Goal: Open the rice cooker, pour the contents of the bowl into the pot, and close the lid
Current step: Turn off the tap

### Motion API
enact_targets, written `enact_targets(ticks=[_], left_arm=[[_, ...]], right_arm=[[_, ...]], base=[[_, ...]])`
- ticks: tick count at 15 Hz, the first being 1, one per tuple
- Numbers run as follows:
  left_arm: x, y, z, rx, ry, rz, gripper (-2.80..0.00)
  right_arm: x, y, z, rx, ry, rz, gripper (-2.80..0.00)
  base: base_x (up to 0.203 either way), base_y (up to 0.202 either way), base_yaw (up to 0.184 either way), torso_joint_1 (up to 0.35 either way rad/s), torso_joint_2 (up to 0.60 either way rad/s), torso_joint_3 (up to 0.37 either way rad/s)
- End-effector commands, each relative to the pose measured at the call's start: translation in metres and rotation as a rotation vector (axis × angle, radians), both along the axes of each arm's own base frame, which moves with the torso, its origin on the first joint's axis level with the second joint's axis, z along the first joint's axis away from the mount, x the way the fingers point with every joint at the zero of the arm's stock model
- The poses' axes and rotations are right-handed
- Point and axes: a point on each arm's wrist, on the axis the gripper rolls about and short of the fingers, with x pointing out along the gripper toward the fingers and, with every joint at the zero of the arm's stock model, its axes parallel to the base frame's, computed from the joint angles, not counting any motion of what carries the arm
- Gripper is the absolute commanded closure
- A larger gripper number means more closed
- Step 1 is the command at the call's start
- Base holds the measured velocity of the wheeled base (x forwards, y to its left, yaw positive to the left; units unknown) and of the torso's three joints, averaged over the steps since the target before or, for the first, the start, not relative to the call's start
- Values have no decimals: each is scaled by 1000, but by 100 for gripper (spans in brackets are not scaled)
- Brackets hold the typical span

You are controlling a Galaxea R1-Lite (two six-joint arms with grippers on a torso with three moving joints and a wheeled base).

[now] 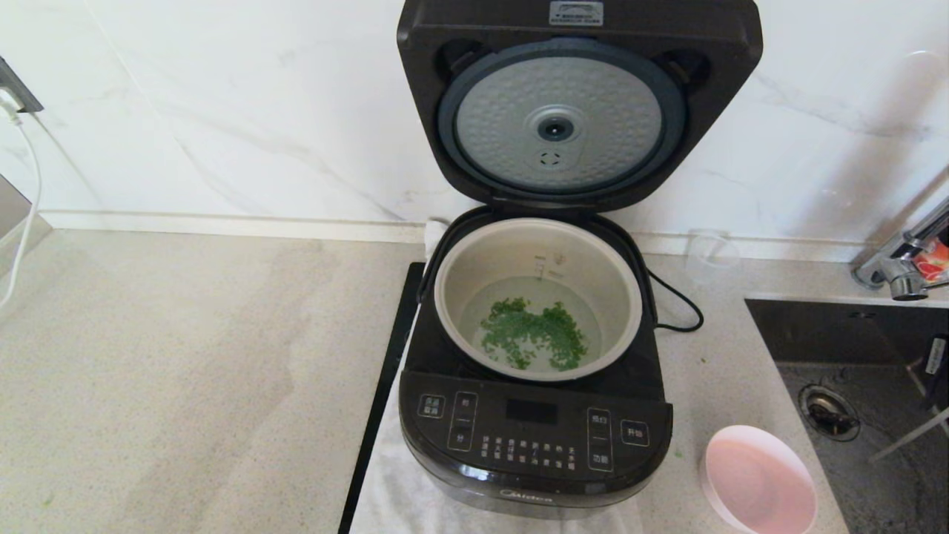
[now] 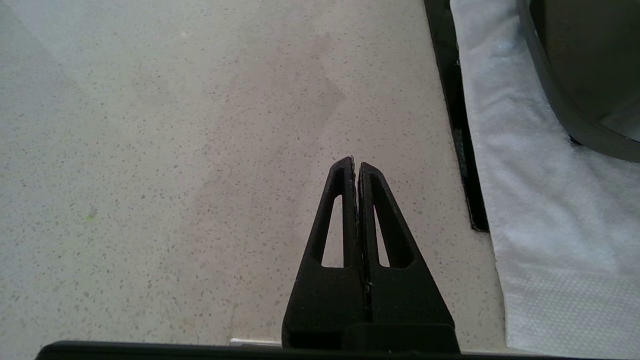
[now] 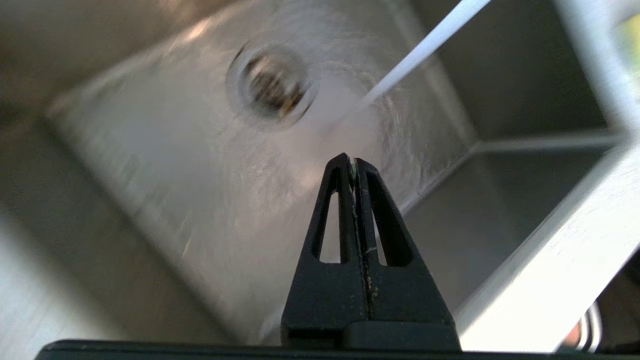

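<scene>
The black rice cooker point(image 1: 534, 437) stands on a white cloth with its lid point(image 1: 571, 111) raised upright, the dimpled silver disc facing me. Inside, the grey-beige pot point(image 1: 474, 282) holds clear water with chopped green herb bits point(image 1: 534, 334) floating in it. The pale pink bowl point(image 1: 760, 482) sits empty on the counter to the cooker's right, near the front edge. Only a bit of my right arm shows in the head view. My left gripper point(image 2: 356, 162) is shut over bare counter left of the cooker point(image 2: 585, 75). My right gripper point(image 3: 352, 160) is shut, hanging over the sink.
A steel sink point(image 1: 882, 445) with a drain point(image 1: 829, 411) lies at the right, its tap point(image 1: 908, 259) behind it. A clear cup point(image 1: 710, 256) stands by the back wall. A black cord point(image 1: 678, 304) trails right of the cooker. A black strip point(image 1: 382, 386) edges the white cloth point(image 2: 550, 225).
</scene>
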Motion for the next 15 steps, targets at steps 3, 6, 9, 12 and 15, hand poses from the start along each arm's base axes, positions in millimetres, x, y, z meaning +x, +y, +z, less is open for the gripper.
enact_targets(ticks=[3, 6, 9, 12, 15], left_arm=[[0, 0, 0, 0, 2, 0, 0], [0, 0, 0, 0, 2, 0, 0], [0, 0, 0, 0, 2, 0, 0], [0, 0, 0, 0, 1, 0, 0], [0, 0, 0, 0, 1, 0, 0]], right_arm=[[24, -1, -25, -95, 12, -88, 0], [39, -1, -31, -156, -21, -105, 0], [53, -9, -32, -222, -38, -138, 0], [59, -14, -29, -239, -48, -162, 0], [67, -26, -35, -256, -27, -188, 0]], base=[[0, 0, 0, 0, 0, 0], [0, 0, 0, 0, 0, 0], [0, 0, 0, 0, 0, 0], [0, 0, 0, 0, 0, 0], [0, 0, 0, 0, 0, 0]])
